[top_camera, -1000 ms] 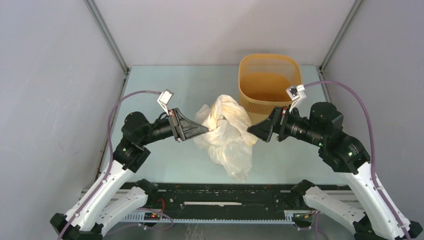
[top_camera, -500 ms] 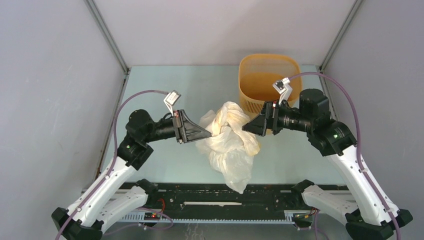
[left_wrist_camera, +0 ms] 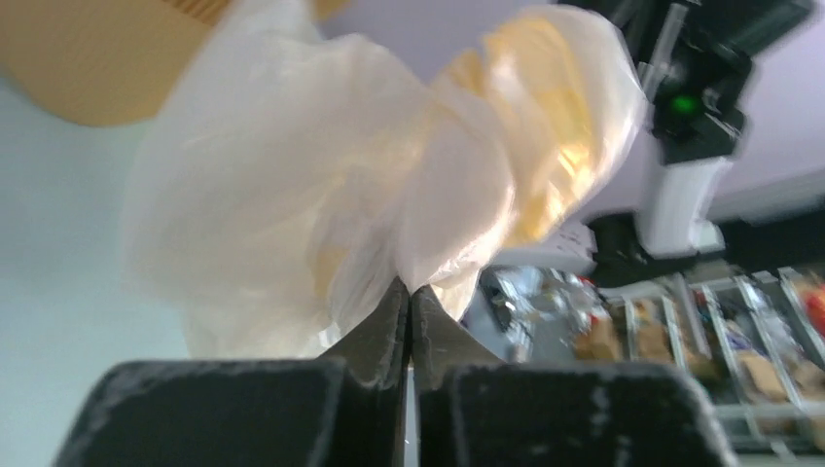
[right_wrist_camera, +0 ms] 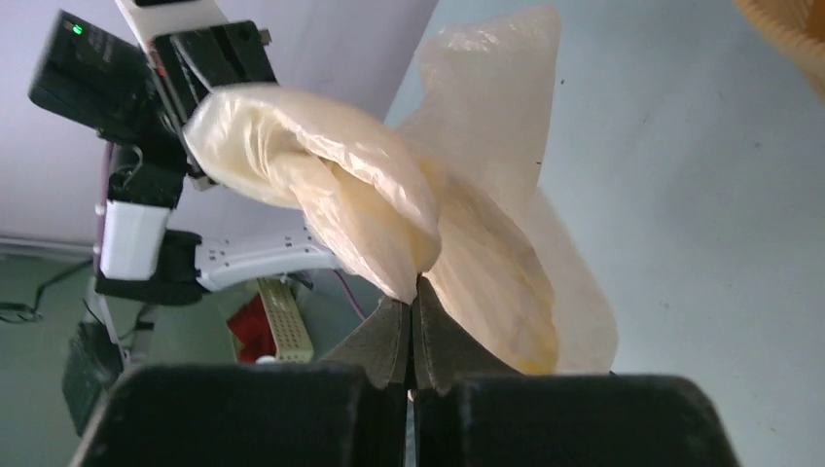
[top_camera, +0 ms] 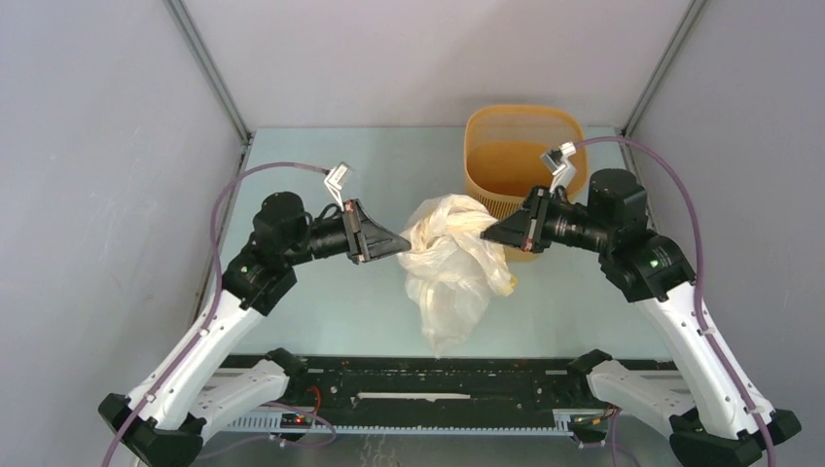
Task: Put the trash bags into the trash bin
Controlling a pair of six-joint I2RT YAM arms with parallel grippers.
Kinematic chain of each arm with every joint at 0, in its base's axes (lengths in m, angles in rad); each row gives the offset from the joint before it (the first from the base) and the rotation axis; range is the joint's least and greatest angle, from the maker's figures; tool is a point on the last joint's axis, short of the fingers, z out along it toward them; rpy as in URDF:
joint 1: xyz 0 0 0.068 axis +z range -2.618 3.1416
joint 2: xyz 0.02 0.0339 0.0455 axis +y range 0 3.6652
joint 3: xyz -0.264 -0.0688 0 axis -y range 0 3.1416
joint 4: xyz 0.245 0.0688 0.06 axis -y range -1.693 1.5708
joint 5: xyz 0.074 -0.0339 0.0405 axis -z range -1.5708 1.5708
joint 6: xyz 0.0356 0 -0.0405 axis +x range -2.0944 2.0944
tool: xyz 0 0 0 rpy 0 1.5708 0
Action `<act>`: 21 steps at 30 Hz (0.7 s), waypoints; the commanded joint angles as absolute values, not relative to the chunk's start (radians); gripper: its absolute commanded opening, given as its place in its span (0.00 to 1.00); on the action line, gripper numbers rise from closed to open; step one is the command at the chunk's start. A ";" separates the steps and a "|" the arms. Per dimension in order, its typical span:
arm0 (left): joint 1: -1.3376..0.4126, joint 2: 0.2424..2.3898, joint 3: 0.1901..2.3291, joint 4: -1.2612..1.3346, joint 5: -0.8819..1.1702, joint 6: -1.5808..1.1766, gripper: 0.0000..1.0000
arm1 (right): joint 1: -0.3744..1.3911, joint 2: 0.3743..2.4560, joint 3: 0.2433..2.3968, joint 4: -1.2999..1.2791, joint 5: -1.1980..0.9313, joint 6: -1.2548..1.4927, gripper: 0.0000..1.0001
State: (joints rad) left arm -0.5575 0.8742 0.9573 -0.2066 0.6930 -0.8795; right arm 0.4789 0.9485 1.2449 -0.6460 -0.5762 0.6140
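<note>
A crumpled, cream-white translucent trash bag [top_camera: 450, 265] hangs between my two arms, lifted off the pale table with its tail drooping toward the near edge. My left gripper [top_camera: 402, 239] is shut on the bag's left side; in the left wrist view its jaws [left_wrist_camera: 410, 289] pinch a fold of the bag [left_wrist_camera: 321, 185]. My right gripper [top_camera: 485, 233] is shut on the bag's right side, and its tips [right_wrist_camera: 416, 288] clamp the film of the bag [right_wrist_camera: 457, 233]. The orange-tan mesh trash bin [top_camera: 506, 146] stands upright just behind the right gripper, its opening facing up.
Grey enclosure walls close in the table [top_camera: 321, 165] at left, back and right. A black rail [top_camera: 428, 384] with the arm bases runs along the near edge. The right arm's wrist [top_camera: 613, 219] sits in front of the bin's right side.
My right gripper closed on the bag's right side. Both arms shifted toward the bin, the left one sinking slightly.
</note>
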 commanded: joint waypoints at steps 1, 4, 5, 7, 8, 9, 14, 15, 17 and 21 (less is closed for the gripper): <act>-0.526 0.885 1.064 -0.507 0.425 -0.723 0.11 | 0.414 0.928 1.252 -0.598 -0.660 0.763 0.00; -0.523 0.902 1.091 -0.580 0.368 -0.690 0.47 | 0.405 0.941 1.251 -0.581 -0.685 0.834 0.00; -0.523 0.907 1.090 -0.579 0.375 -0.690 0.58 | 0.405 0.943 1.248 -0.567 -0.682 0.865 0.00; -0.523 0.909 1.080 -0.573 0.393 -0.696 0.71 | 0.405 0.944 1.235 -0.524 -0.679 0.937 0.00; -0.523 0.902 1.074 -0.570 0.396 -0.702 0.76 | 0.405 0.948 1.231 -0.505 -0.673 0.972 0.00; -0.523 0.890 1.065 -0.554 0.398 -0.714 0.80 | 0.406 0.953 1.230 -0.494 -0.665 0.996 0.00; -0.551 0.816 0.975 -0.386 0.445 -0.845 0.98 | 0.409 0.984 1.230 -0.463 -0.648 1.072 0.00; -0.574 0.811 0.956 -0.349 0.442 -0.872 0.99 | 0.412 0.989 1.230 -0.445 -0.654 1.089 0.00; -0.643 0.832 0.950 -0.331 0.409 -0.883 1.00 | 0.415 0.997 1.230 -0.404 -0.662 1.120 0.00; -0.794 0.925 0.991 -0.410 0.274 -0.849 1.00 | 0.417 0.999 1.230 -0.312 -0.703 1.171 0.00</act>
